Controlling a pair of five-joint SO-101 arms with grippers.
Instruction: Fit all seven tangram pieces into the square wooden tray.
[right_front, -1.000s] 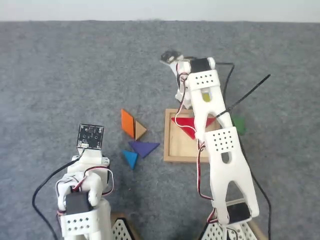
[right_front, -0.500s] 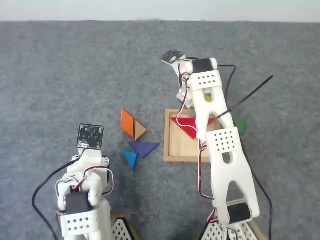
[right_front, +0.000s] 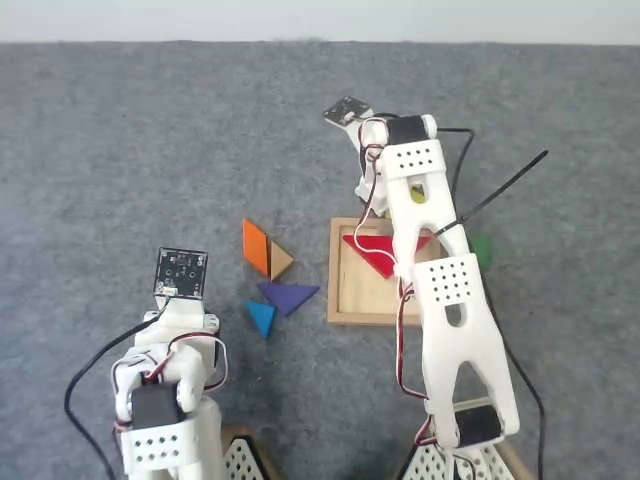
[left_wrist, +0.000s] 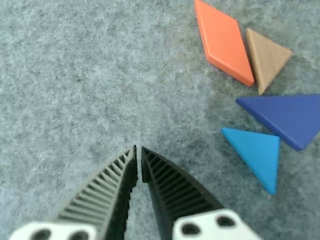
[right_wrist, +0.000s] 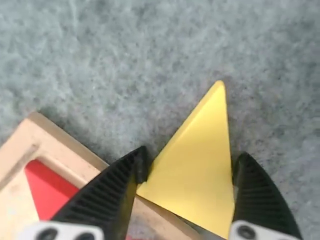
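Overhead, two white robot arms stand at a grey, felt-like table (right_front: 140, 140); a square wooden tray (right_front: 333, 272) lies right of centre with a red triangle (right_front: 375, 254) already inside it.

The right arm stretches across the tray to its far edge; seen from that wrist, the right pincer (right_wrist: 192, 162) has its ribbed black fingers set wide against two sides of a yellow triangle (right_wrist: 200, 145), gripping it; the triangle covers part of the tray's rim, so it seems held just above the far corner, probably so it can be turned and lowered beside the red one.

The left arm sits folded near its base; the left pincer (left_wrist: 138, 150) is closed with nothing in it, tips almost touching, over bare table, likely waiting clear of the work.

Four pieces lie clustered on the table left of the tray: an orange parallelogram (right_front: 255, 246) touching a tan triangle (right_front: 281, 261), a dark blue triangle (right_front: 288, 295) below them, and a light blue triangle (right_front: 261, 317) just beside that; a green piece (right_front: 478, 250) lies right of the tray, partly hidden by the right arm.

One piece is in the tray, one is in hand, and five wait outside.
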